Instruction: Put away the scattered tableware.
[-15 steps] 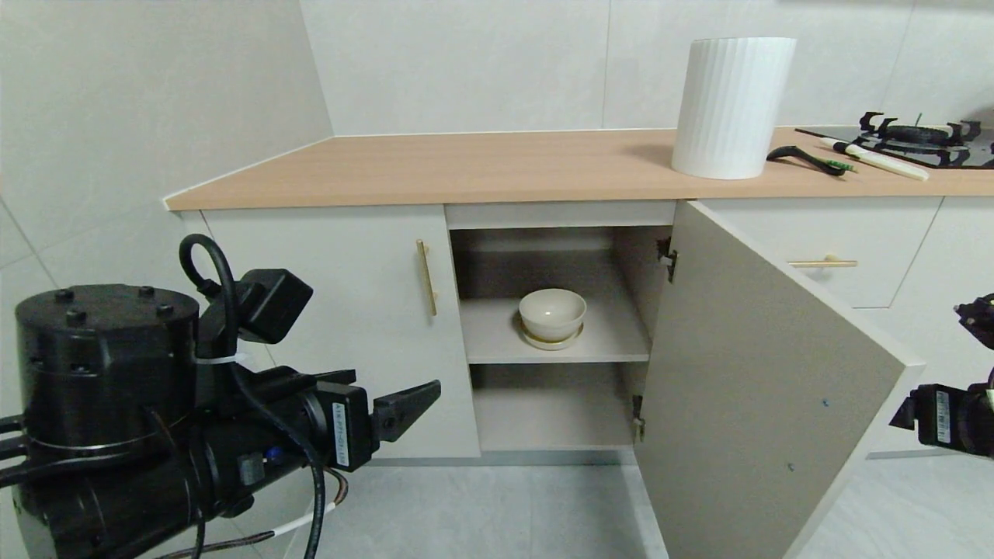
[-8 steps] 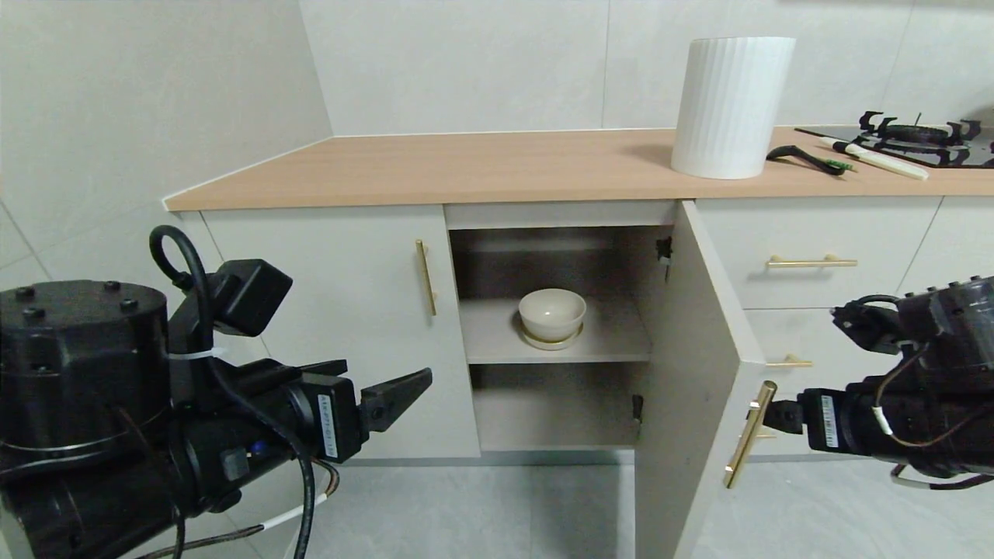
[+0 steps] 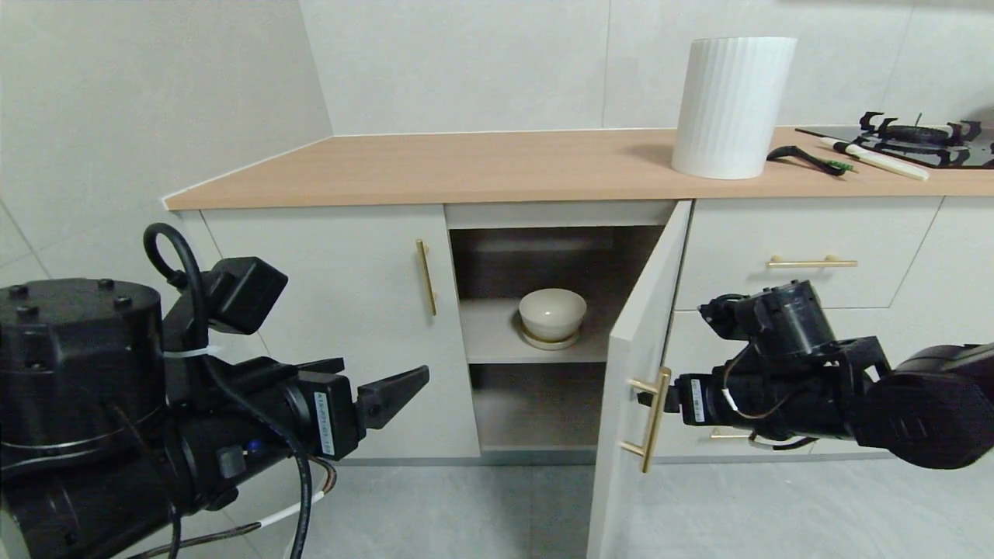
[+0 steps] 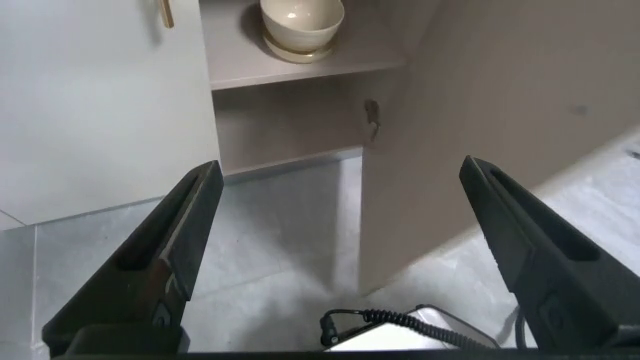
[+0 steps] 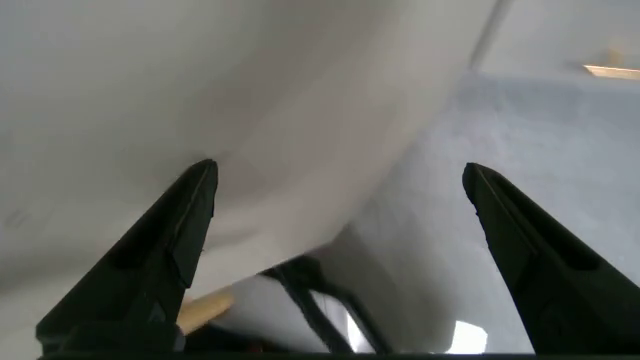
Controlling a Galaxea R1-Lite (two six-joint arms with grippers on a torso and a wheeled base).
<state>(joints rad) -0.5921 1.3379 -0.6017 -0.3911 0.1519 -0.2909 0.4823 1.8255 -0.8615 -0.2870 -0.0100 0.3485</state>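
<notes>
Standing at the brass handle (image 3: 651, 419) of the half-open cabinet door (image 3: 633, 341), the right gripper (image 3: 648, 398) holds its jaws wide toward the door's outer face, seemingly placed to swing it shut since the tableware already sits inside, while the left gripper (image 4: 342, 170) hangs low before the closed door (image 3: 342, 326), jaws wide and empty, likely kept clear of that swing. Counted: one cream bowl (image 3: 552, 312) on one saucer (image 3: 551, 340) on the upper shelf (image 3: 489, 338), two doors, and one white ribbed canister (image 3: 731, 107) on the bench (image 3: 466, 167)

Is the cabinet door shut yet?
No, ajar. The door stands angled outward, and the bowl on the shelf shows through the gap. The right gripper sits by the handle.
</notes>
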